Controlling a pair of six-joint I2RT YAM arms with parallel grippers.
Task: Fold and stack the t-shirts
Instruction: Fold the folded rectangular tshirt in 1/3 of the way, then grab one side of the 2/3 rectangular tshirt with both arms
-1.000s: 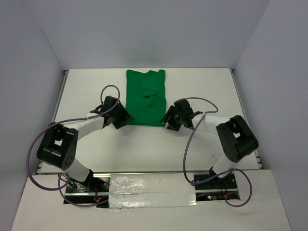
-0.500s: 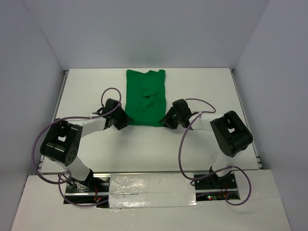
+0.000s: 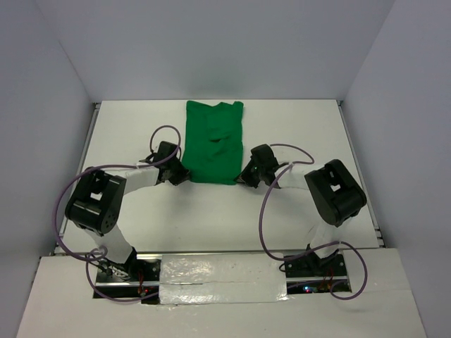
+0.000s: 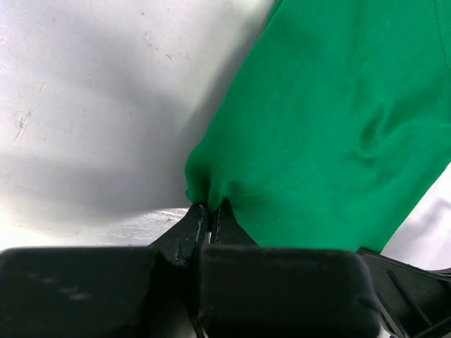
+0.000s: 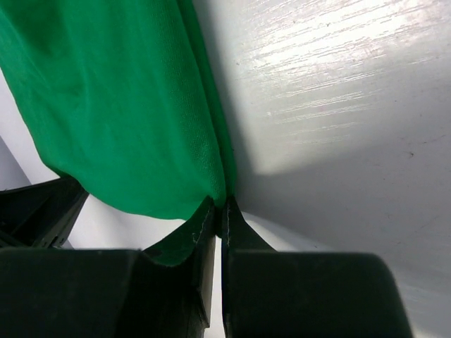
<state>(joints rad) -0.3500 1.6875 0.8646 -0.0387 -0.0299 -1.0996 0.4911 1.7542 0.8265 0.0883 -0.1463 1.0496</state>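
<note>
One bright green t-shirt [image 3: 214, 143] lies as a long folded strip on the white table [image 3: 296, 134], running from the back edge toward the arms. My left gripper [image 3: 184, 176] is shut on the shirt's near left corner; in the left wrist view the cloth [image 4: 331, 127] bunches into the pinched fingertips [image 4: 209, 209]. At the near right corner my right gripper [image 3: 242, 177] is shut on the shirt too. The right wrist view shows the folded edge [image 5: 141, 105] drawn down between the closed tips [image 5: 219, 202].
Grey walls close in the table on the left, back and right. Purple cables [image 3: 163, 132] loop above both arms. The arm bases [image 3: 225, 278] sit at the near edge on either side of a foil-covered strip.
Both grippers moved in onto the shirt's near corners and closed from open onto the cloth. The shirt itself has barely shifted.
</note>
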